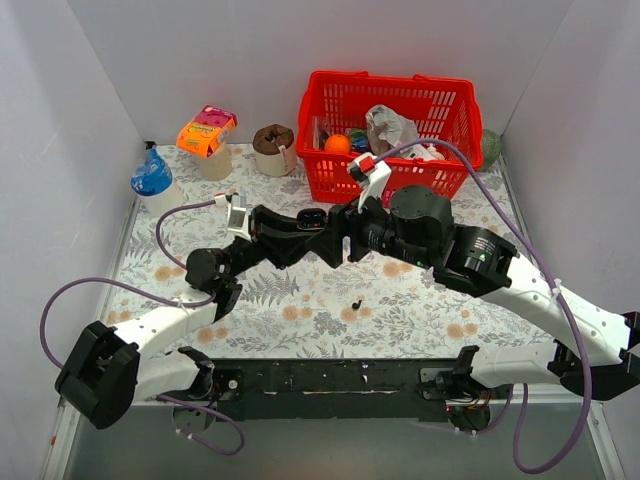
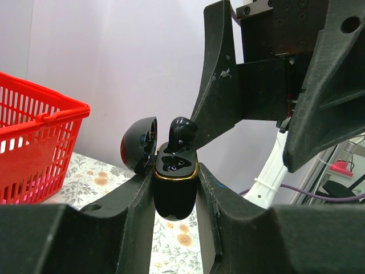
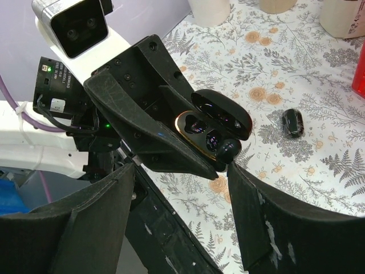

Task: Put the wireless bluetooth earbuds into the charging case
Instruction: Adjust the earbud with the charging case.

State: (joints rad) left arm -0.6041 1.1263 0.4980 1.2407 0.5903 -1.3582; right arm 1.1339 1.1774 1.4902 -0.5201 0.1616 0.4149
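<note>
My left gripper (image 2: 175, 178) is shut on the black charging case (image 2: 175, 197), held above the table with its lid (image 2: 140, 145) open. The case also shows in the top view (image 1: 312, 217) and the right wrist view (image 3: 206, 121). One black earbud (image 2: 181, 132) stands partly in a socket of the case, sticking up. My right gripper (image 3: 182, 170) is open, and one fingertip (image 3: 235, 171) touches that earbud (image 3: 227, 151). Another tiny earbud (image 1: 356, 303) lies on the tablecloth near the front. A small black oval piece (image 3: 292, 122) lies on the cloth beyond the case.
A red basket (image 1: 330, 180) with groceries stands at the back right. Two cups (image 1: 212, 150) (image 1: 275, 150) and a bottle (image 1: 152, 180) stand at the back left. White walls close the sides.
</note>
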